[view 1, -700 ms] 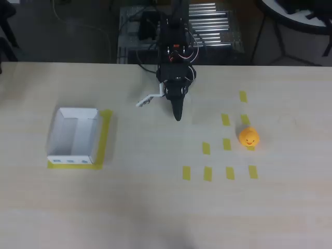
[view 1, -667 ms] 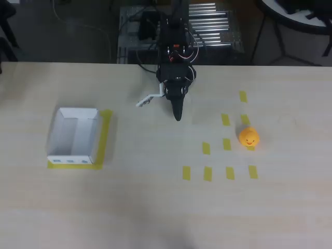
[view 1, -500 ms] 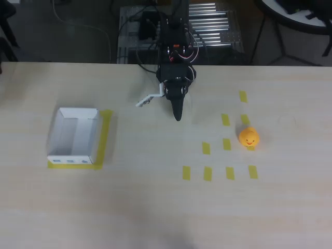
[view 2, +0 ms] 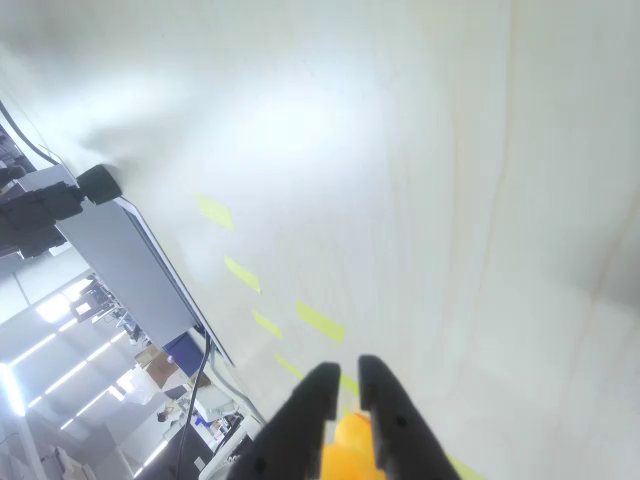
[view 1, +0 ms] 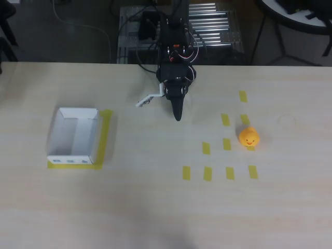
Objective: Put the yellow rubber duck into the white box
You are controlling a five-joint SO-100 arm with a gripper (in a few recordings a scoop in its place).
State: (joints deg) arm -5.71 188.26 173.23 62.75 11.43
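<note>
Bearing unreadable blue marks, white box (view 1: 74,136) sits apart from duck (view 1: 249,137).

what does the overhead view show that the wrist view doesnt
Overhead alone: the white box at the left of the table, sitting on a yellow tape outline, plus the lower part of the arm and the full grid of yellow tape rectangles. Wrist alone: a close look along the gripper, its dark fingers nearly together, with a room beyond the table edge. Both: the yellow rubber duck, the light tabletop and some tape marks.
</note>
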